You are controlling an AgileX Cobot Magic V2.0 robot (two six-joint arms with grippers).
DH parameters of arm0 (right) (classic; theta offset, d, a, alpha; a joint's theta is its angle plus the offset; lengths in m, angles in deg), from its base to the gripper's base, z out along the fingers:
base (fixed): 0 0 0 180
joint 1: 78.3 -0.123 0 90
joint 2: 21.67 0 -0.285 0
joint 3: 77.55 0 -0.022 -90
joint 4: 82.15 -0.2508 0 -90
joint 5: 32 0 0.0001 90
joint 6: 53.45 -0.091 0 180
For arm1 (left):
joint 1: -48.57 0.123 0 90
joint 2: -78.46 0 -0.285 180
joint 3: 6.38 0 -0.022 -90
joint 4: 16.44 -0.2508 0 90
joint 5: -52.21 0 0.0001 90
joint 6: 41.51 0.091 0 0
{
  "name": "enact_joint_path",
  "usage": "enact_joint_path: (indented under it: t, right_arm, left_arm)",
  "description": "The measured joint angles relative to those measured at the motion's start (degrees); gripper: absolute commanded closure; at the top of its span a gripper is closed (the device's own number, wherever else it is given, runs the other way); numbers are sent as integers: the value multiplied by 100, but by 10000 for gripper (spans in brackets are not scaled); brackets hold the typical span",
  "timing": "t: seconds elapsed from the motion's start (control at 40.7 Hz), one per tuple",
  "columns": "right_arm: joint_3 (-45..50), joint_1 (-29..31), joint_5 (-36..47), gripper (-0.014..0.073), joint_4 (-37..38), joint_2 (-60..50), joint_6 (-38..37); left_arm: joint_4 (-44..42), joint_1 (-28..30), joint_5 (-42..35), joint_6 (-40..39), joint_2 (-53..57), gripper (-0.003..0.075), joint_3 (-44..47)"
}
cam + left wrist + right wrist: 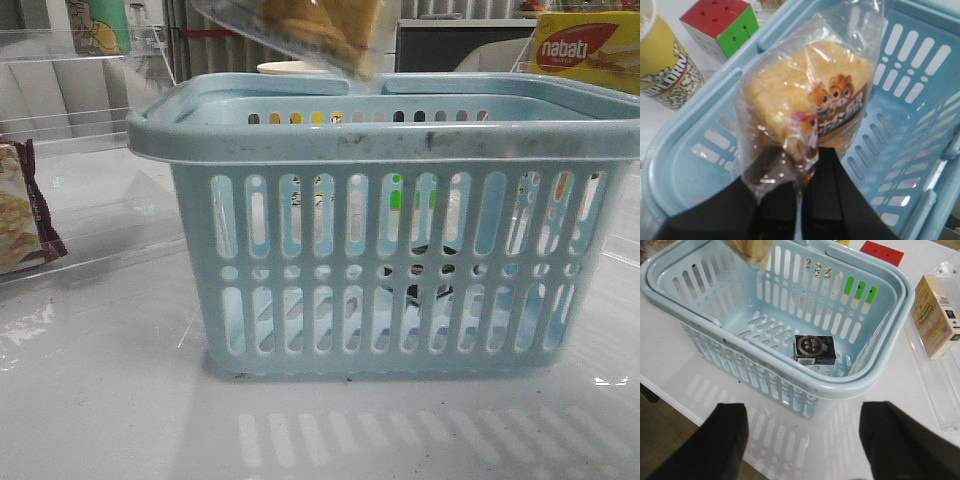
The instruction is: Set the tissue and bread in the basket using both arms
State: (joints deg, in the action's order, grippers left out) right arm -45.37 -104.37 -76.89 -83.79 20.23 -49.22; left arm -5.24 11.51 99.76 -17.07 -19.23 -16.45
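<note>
Two hands: left hand [799, 172] pinches squirrel-labelled bread [810, 95] over basket [920, 150]; right hand [802, 440] spread.

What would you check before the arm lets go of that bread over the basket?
1. Left gripper shut on the bread packet's edge: ok.
2. Bread over the basket opening, not the rim: ok in the left wrist view.
3. Landing spot clear: ok; only a small dark box lies on the basket floor.
4. Right gripper out of the way: ok, open, outside the basket.
5. Drop height: cannot tell exactly, but the bread hangs above the rim.
</note>
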Motion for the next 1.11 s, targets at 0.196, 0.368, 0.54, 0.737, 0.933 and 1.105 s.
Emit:
enact_joint_path:
  t: [0.196,0.368,0.54,0.737,0.933,1.105]
  right_arm:
    - [0,0,0,22,0,0,0]
    - [0,0,0,22,0,0,0]
    - [0,0,0,22,0,0,0]
    - [0,0,0,22,0,0,0]
    - [0,0,0,22,0,0,0]
    - [0,0,0,22,0,0,0]
  left_arm:
    - [0,1,17,0,-569,442,0]
    - [-14,1,82,0,-747,260,-12]
    - [-18,1,214,-12,-547,257,-170]
    - [-121,1,506,-275,314,266,-218]
    - [-719,1,1025,-935,1297,265,-101]
    - [-1277,1,1179,-1513,2196,265,553]
